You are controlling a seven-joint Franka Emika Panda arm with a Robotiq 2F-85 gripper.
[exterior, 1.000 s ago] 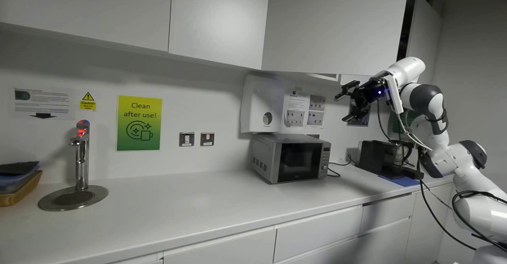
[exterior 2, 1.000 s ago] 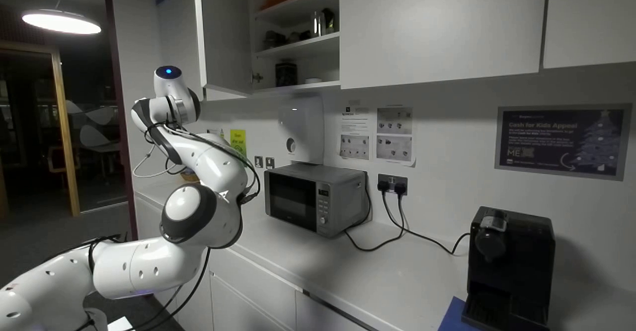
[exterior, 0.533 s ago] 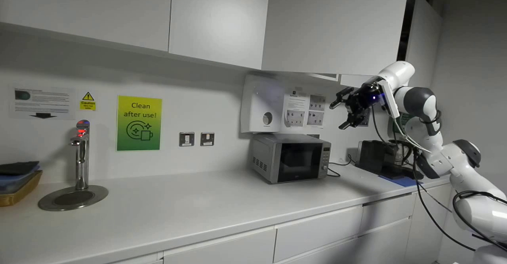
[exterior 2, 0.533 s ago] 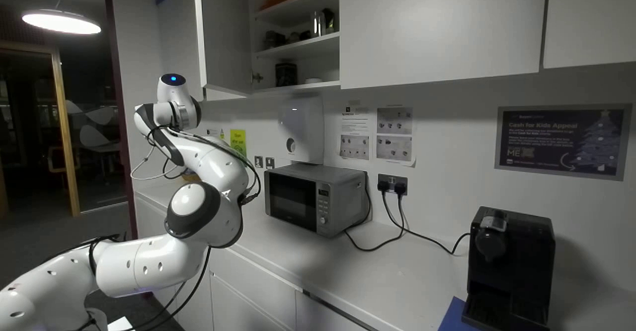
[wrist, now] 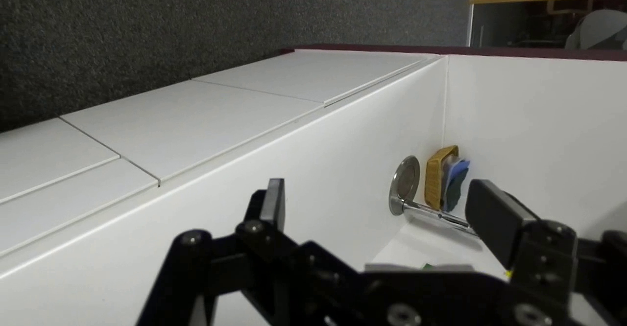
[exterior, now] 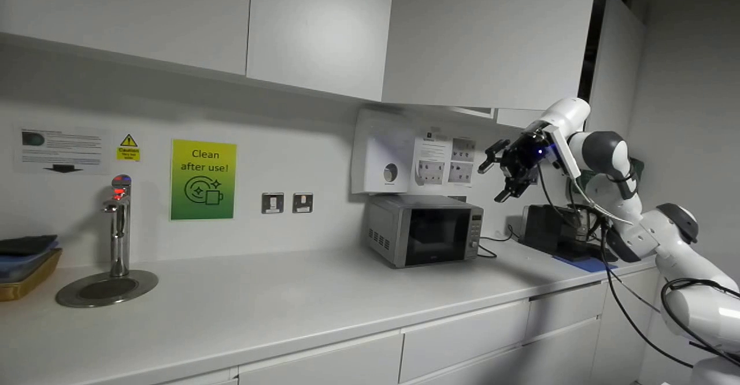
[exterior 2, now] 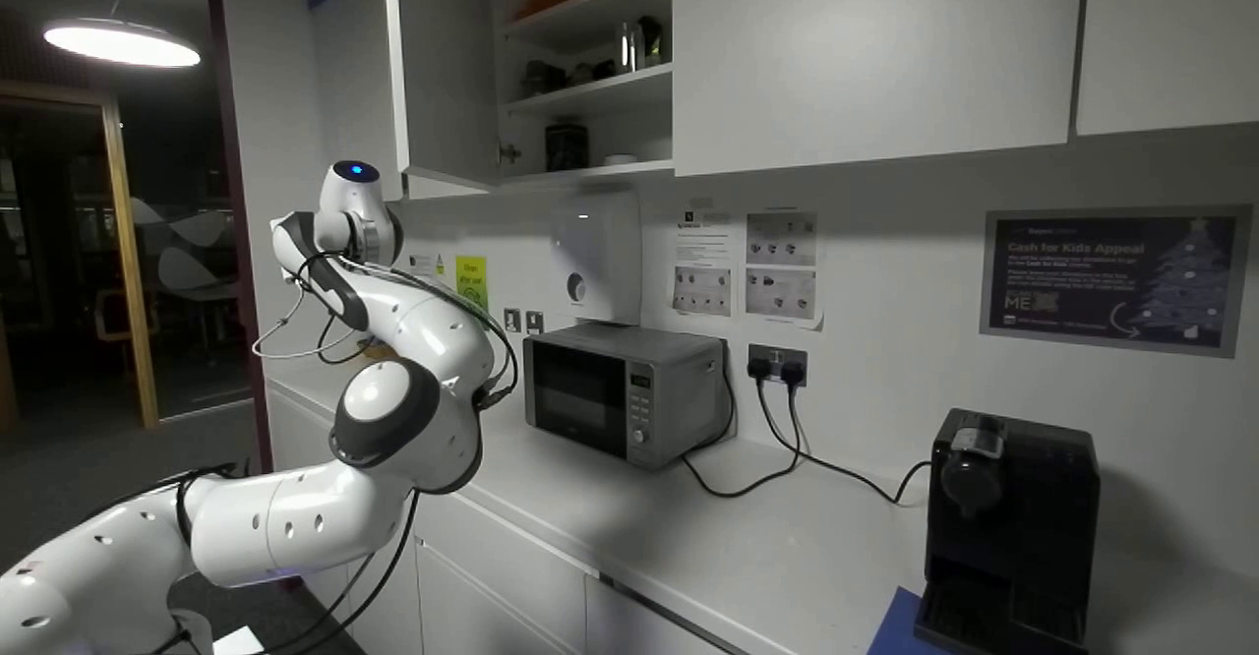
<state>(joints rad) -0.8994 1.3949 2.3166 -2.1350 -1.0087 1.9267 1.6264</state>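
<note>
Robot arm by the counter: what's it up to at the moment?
The robot arm is handling nothing right now: its end effector hangs open in the air, above the level of the counter, touching nothing that I can see. The microwave stands on the counter, shut. The wrist view looks along the counter toward the tap and a basket. In an exterior view, a cupboard door stands open.
</note>
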